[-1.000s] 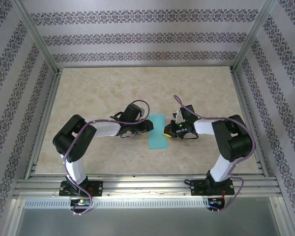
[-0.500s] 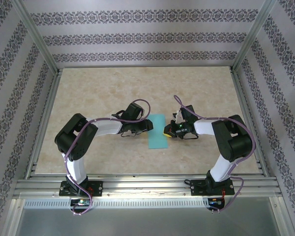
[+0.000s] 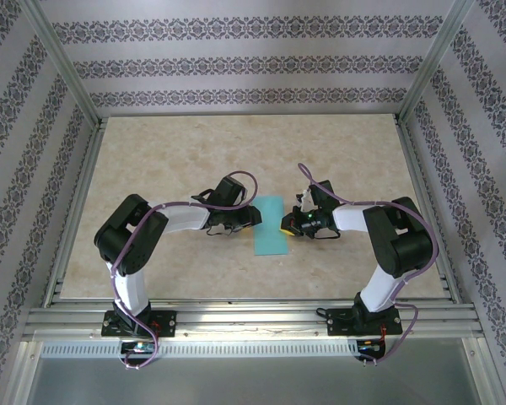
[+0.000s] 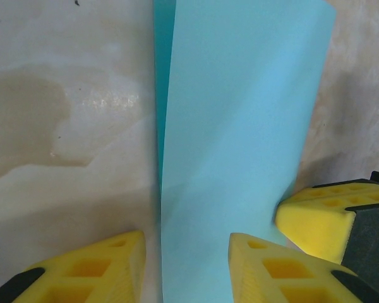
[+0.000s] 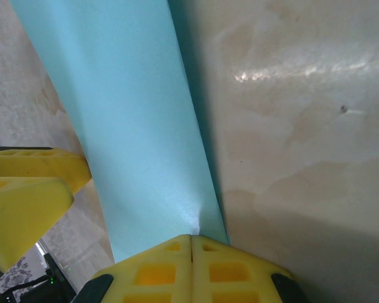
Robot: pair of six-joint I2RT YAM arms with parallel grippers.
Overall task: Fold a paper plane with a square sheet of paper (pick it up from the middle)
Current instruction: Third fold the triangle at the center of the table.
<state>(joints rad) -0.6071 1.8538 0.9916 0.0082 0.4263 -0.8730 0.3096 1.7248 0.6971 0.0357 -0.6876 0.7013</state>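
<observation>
Here's the thin turquoise folded paper sheet (image 3: 271, 228), lying flat mid-way across the beige stone-patterned counter (image 3: 194, 160), between both arms. The left claw (image 3: 251, 217) straddles the sheet's left edge. Directly opposite, the right claw (image 3: 287, 226) meets its right edge.

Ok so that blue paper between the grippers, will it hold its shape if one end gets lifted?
Probably floppy: the paper looks thin, and its folded top layer lifts off the lower one. Likely light too, and apt to slide on the glossy table.
</observation>
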